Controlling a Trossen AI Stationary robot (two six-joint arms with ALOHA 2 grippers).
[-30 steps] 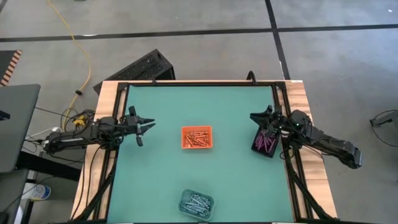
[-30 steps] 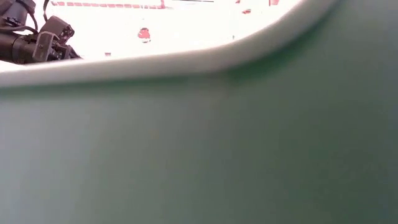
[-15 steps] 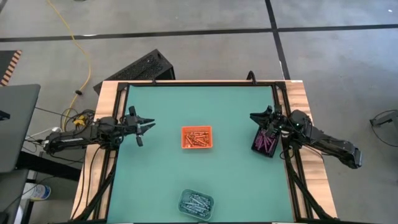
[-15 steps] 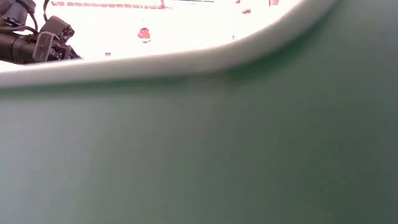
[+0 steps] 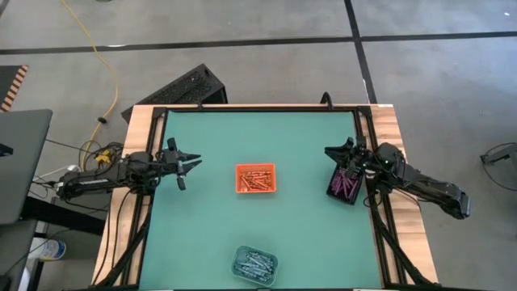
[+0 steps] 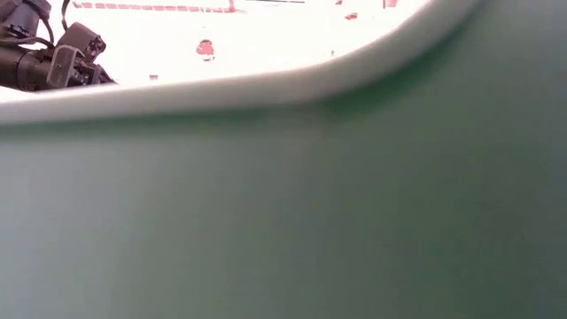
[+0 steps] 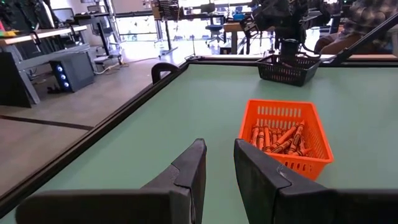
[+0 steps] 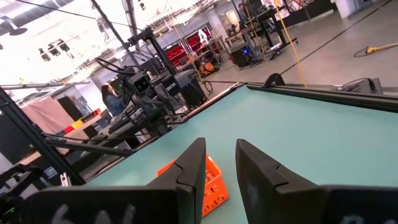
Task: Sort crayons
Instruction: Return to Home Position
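Observation:
Three small trays of sorted crayons stand on the green table. The orange tray (image 5: 255,179) at the middle holds orange-red crayons (image 7: 277,138). A black tray (image 5: 345,184) at the right edge holds purple crayons (image 5: 347,183). A clear tray (image 5: 255,263) near the front edge holds blue-grey crayons (image 5: 257,262). My left gripper (image 5: 192,162) hovers level at the table's left edge, pointing at the orange tray, open, with nothing between its fingers (image 7: 219,146). At the right edge, just beyond the black tray, my right gripper (image 5: 329,152) is also level, open and holds nothing (image 8: 219,144).
A dark frame rail (image 5: 258,108) runs round the table top. Bare green surface (image 5: 258,137) lies between the trays and along the far side. A black crate (image 5: 182,87) sits on the floor beyond the far left corner. A person (image 8: 112,96) stands far off in the room.

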